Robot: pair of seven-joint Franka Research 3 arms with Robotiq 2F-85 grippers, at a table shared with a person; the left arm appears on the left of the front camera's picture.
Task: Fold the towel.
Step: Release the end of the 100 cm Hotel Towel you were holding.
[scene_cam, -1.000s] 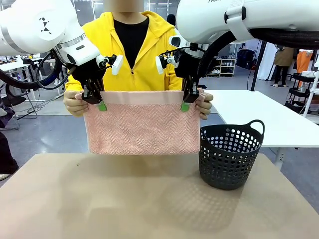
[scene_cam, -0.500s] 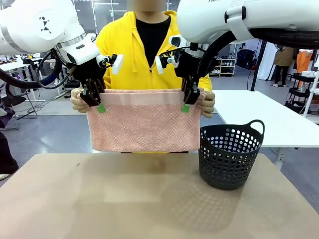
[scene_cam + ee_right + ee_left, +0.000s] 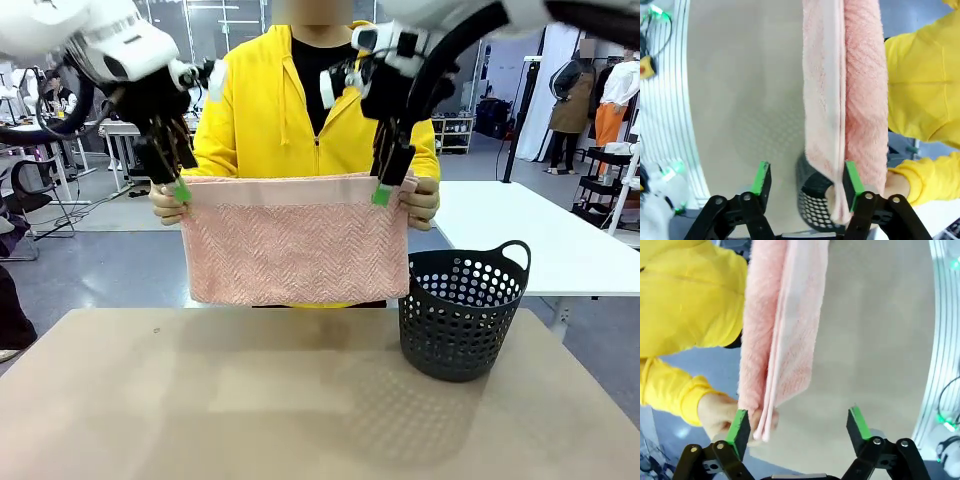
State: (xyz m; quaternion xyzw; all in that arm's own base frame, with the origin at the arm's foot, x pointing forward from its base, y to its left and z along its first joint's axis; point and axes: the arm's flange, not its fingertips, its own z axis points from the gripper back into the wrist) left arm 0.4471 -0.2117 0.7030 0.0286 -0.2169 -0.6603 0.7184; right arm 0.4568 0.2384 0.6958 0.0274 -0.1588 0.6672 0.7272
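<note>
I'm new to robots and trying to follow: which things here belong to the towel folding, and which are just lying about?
In the job: towel, held up by the person's hands at its top corners; left gripper and right gripper, both open at those corners.
Lying about: black basket, standing on the table.

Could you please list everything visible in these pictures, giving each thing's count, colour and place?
towel: one, light pink, hanging from its top corners beyond the table
basket: one, black, on the table, right
table: one, tan, foreground
side table: one, white, right background
person's hands: two, holding the towel's top corners
left gripper: one, black, green pads, open beside towel's left edge
right gripper: one, black, green pads, open beside towel's right edge
</note>
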